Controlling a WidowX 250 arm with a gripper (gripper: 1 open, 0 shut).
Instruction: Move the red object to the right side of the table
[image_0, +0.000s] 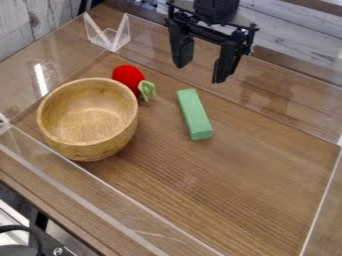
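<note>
You are looking down across a brown wooden table (254, 170) fenced by low clear plastic walls (80, 190).

Taking the middle of the tabletop as the clock centre, the wooden bowl (88, 119) sits out at about 9 o'clock. It stands upright, and as far as you can see into it there is only bare wood inside; nothing lies in it.

The red ball (127, 76) rests on the table just beyond the bowl's rim, at about 1 o'clock from the bowl's centre. It looks to be touching or very nearly touching the rim, but you cannot tell which from this angle. It is outside the bowl, not in it. A small light green leaf piece (147, 91) sits against the ball's lower right side, at about 4 o'clock from the ball.

The long green block (195, 113) lies flat on the wood near the centre of the table, at about 3 o'clock from the bowl and apart from it, its length running from 11 o'clock to 5 o'clock.

The claw (201, 62) hangs at about 12 o'clock, pointing down over the far part of the table. Its two dark fingers (225, 62) are spread wide, released, with nothing between them. It is above and to the right of the ball, well clear of it.
</note>
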